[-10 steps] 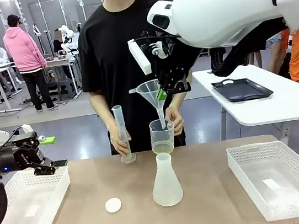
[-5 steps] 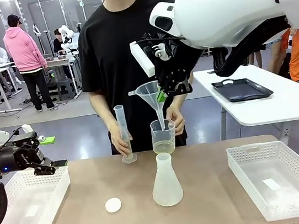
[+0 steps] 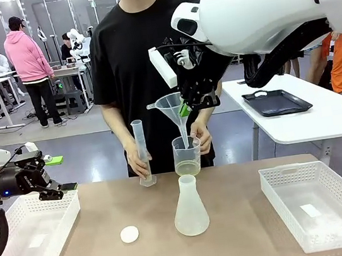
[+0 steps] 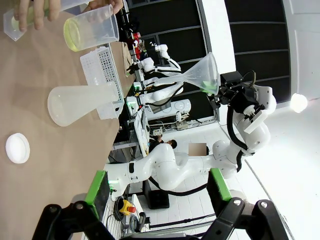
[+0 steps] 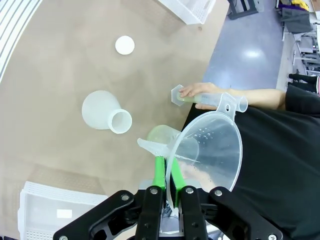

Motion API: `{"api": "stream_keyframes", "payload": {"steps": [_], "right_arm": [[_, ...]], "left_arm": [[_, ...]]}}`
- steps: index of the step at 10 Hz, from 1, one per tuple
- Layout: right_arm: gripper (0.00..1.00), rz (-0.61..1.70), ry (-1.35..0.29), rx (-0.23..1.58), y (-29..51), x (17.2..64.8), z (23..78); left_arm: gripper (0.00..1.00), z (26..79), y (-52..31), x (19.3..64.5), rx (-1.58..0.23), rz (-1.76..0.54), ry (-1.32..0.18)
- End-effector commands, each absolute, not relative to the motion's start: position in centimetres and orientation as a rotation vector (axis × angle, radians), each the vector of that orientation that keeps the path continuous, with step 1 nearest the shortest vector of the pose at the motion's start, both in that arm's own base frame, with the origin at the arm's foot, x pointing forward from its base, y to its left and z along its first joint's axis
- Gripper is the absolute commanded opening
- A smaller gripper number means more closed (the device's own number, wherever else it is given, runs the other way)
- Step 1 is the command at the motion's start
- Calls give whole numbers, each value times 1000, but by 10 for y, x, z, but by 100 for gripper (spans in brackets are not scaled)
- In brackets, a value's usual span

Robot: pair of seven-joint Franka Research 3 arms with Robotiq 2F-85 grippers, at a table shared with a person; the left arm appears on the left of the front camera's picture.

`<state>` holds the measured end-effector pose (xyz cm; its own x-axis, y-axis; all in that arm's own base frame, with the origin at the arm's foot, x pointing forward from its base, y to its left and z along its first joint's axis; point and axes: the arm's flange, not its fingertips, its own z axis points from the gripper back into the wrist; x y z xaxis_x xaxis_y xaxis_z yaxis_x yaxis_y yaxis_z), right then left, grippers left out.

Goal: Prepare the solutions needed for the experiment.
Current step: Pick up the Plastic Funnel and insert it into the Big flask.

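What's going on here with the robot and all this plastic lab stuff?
The robot's right gripper is shut on a clear funnel, holding it up with the stem pointing into a beaker that a person's hand holds. The beaker contains a shallow layer of pale yellow solution. The person's other hand steadies a graduated cylinder on the table. A conical flask and a white cap sit untouched. The left gripper hovers open over a white basket.
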<state>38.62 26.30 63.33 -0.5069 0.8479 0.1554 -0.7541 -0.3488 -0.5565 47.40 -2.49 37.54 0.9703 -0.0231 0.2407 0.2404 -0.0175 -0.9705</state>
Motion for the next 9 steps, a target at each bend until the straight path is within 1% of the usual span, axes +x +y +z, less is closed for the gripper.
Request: {"api": "stream_keyframes", "payload": {"steps": [1, 3, 9], "right_arm": [[5, 1993, -696, -219, 259, 390, 618], [5, 1999, -706, -238, 256, 391, 603], [5, 2018, -801, -146, 248, 393, 561]], "left_arm": [[100, 377, -27, 476, -1586, -201, -186], [100, 377, -27, 476, -1586, -201, -186], [100, 377, -27, 476, -1586, -201, -186]]}}
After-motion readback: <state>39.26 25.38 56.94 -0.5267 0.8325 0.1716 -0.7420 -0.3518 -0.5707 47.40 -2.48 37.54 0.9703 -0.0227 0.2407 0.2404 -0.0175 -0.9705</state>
